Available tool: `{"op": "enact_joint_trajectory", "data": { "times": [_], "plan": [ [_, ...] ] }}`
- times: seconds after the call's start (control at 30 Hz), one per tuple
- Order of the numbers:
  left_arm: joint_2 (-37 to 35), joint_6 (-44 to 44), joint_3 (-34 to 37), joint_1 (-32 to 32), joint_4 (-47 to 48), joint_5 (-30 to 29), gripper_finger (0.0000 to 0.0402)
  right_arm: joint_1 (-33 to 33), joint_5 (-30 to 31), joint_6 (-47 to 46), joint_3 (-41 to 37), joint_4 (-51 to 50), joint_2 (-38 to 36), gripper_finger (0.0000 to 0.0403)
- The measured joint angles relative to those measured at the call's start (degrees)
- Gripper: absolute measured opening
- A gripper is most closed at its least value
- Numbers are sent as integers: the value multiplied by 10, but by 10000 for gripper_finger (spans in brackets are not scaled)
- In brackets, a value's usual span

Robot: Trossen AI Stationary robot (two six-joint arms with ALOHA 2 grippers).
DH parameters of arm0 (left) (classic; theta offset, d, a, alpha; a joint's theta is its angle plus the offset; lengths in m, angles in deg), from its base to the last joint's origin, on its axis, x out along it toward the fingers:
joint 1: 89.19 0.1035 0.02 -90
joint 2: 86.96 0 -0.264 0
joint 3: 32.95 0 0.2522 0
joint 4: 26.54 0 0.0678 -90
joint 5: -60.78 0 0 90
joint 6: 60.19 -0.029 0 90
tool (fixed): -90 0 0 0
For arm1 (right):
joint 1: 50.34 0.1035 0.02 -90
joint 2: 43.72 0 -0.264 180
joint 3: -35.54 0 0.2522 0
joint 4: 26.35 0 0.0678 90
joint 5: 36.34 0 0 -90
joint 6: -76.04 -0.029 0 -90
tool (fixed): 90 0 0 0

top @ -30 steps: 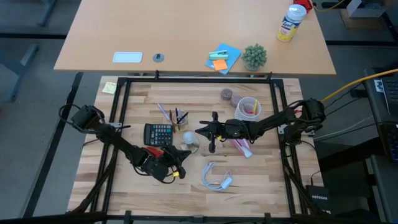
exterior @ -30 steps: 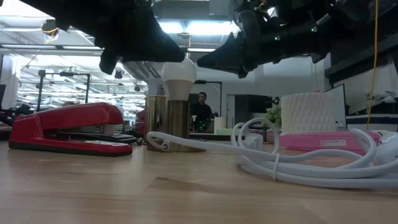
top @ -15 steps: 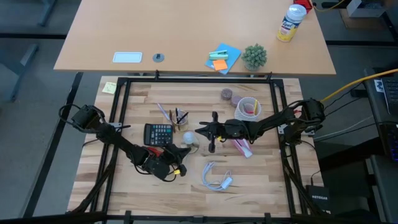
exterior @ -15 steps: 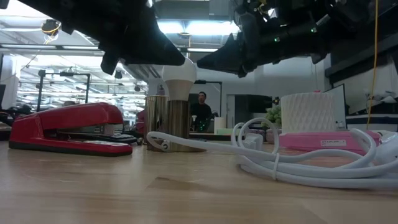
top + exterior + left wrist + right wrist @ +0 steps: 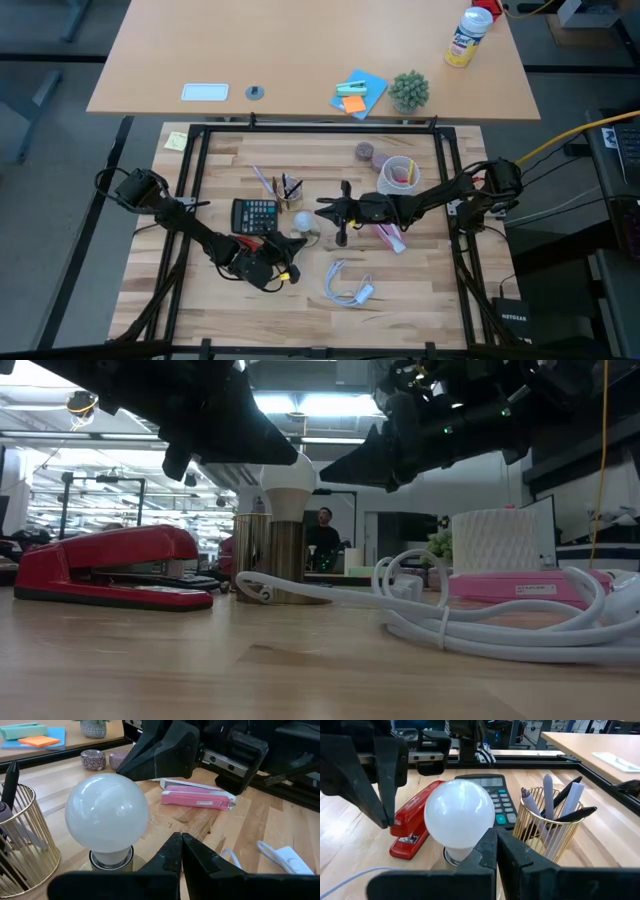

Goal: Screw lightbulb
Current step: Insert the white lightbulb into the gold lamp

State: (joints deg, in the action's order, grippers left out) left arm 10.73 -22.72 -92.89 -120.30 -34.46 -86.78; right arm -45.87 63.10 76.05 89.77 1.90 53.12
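The frosted-white lightbulb [image 5: 303, 222] stands upright on the table, its screw end down in a low socket base [image 5: 111, 861]. It also shows in the left wrist view [image 5: 107, 812], the right wrist view [image 5: 459, 815] and the low view [image 5: 288, 480]. My left gripper [image 5: 292, 252] is shut just on the near side of the bulb, its tips [image 5: 180, 845] short of the bulb. My right gripper [image 5: 321, 210] is shut just to the right of the bulb, its tips [image 5: 495, 845] beside it. In the low view both grippers hang at bulb height, clear of the table.
A gold wire pen holder [image 5: 290, 190] and a black calculator [image 5: 255, 212] lie just behind and left of the bulb. A red stapler [image 5: 256, 243] lies under my left arm. A white looped cable [image 5: 346, 284], a pink packet [image 5: 390, 235] and a white cup [image 5: 400, 174] lie to the right.
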Motion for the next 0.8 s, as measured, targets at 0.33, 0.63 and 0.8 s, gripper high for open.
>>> {"op": "enact_joint_trajectory", "data": {
  "times": [0.33,0.63,0.8],
  "plan": [
    [-1,0,0,0,1,0,3,0,2,-1,0,-2,0,7],
    [-1,0,0,0,1,0,4,0,5,-1,0,-2,0,7],
    [-1,0,0,0,1,0,4,0,5,-2,0,-2,0,7]
  ]
}}
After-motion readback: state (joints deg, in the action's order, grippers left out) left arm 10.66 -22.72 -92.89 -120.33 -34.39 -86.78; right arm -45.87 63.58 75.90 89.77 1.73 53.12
